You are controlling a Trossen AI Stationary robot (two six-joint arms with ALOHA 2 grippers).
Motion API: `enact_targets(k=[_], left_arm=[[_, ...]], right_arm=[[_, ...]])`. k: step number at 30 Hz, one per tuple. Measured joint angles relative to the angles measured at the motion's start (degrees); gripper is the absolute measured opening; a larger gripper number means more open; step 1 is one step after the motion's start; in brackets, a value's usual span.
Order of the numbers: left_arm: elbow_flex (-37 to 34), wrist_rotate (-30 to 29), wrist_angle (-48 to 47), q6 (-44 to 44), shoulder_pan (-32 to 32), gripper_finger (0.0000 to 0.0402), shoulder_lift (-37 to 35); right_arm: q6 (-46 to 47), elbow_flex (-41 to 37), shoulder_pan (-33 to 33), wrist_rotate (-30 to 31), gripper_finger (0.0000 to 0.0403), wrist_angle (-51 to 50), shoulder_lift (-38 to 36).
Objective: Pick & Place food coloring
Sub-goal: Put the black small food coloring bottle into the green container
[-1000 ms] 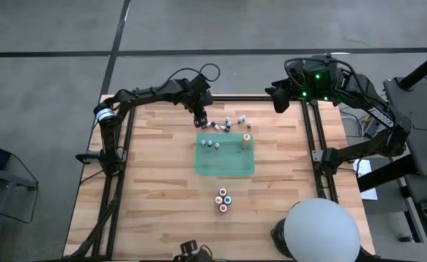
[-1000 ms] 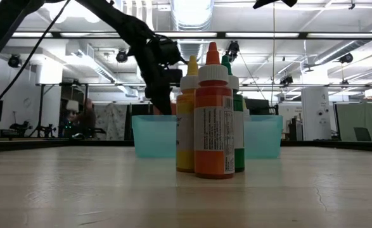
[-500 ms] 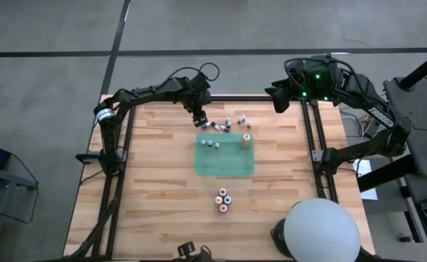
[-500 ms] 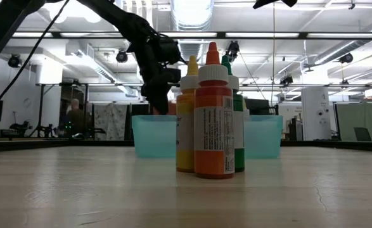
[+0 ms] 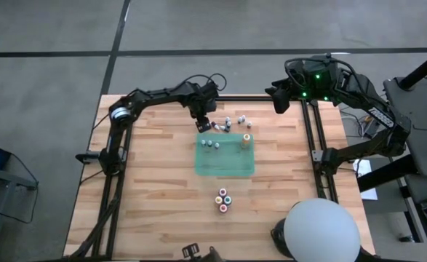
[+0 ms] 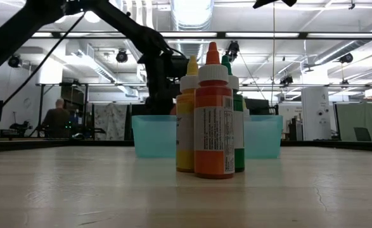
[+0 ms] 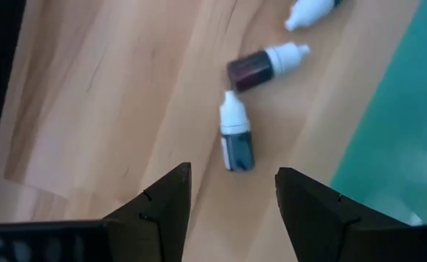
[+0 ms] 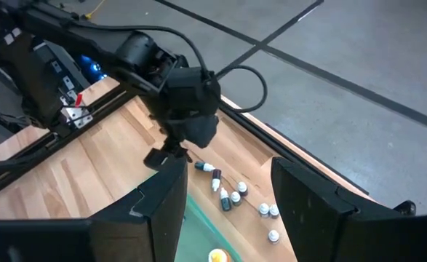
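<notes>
Taking the green tray (image 5: 225, 161) at the middle of the wooden table (image 5: 155, 189) as landmark: on the near side of it, well apart, a tight cluster of squeeze bottles (image 5: 223, 199) stands upright, the orange one (image 6: 213, 114) foremost in the low view with a yellow (image 6: 187, 117) and a green one (image 6: 237, 126) behind it. Inside the tray, three small bottles (image 5: 211, 143) sit near its far left corner and a yellow-orange dropper bottle (image 5: 246, 140) stands at its far right corner. Just beyond the tray's far edge, tiny pale-capped food coloring bottles (image 5: 231, 122) lie scattered on the wood. The left gripper (image 5: 204, 124) hovers over the leftmost of these, jaws released and empty, two lying bottles (image 7: 236, 135) just ahead of its fingers (image 7: 158, 211). The right gripper (image 8: 224, 196) waits beyond the tray's far right, off the table's corner, jaws spread and holding nothing.
</notes>
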Motion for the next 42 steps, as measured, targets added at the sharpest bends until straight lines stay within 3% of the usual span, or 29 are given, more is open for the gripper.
enact_targets(k=[42], left_arm=[[0.6, -0.9, 2.4, 0.7, -0.1, 0.0166, 6.9]], right_arm=[[-0.9, 0.0, 0.0, 0.0, 0.0189, -2.6, -0.1]])
